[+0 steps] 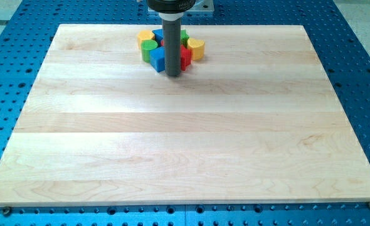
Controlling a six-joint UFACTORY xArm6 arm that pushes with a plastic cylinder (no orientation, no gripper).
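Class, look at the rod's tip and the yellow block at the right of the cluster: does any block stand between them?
Yes. My tip sits at the cluster's bottom edge, and a red block stands directly between it and the yellow block. A blue block lies on the tip's other side, out of the way.

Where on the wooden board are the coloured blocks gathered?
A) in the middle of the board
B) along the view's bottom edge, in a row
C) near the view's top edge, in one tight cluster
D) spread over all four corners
C: the blocks, among them a blue block, a red block and a yellow block, sit packed together near the top edge of the wooden board, with my tip at the cluster's bottom side.
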